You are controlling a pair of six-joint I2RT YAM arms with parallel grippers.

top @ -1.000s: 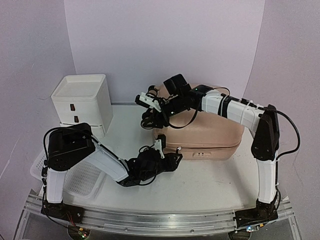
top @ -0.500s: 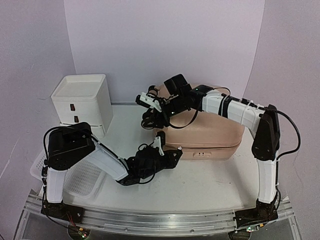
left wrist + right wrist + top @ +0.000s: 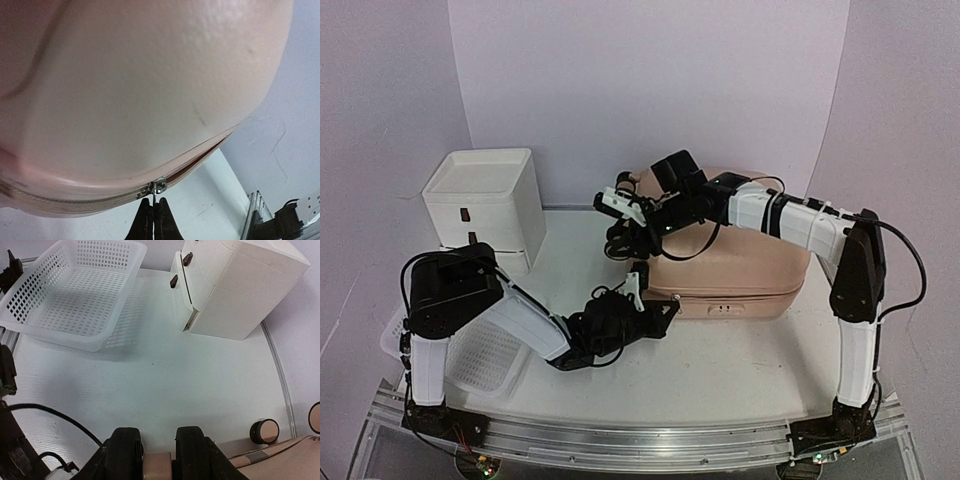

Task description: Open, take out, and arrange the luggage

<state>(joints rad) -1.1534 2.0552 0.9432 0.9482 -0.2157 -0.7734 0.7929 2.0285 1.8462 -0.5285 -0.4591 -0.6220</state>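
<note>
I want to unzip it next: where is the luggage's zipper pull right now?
The zipper pull sits bottom centre of the left wrist view, on the luggage edge seam, pinched by the left end effector.

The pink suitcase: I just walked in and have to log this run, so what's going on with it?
Two robot arms are opening the suitcase, which lies with its lid down. The left hand is shut on the zipper pull at the near left corner; the zip looks parted for a stretch beside it. The right hand grips a pink part at the suitcase's left end, by the wheels. Nothing is out yet.
</note>
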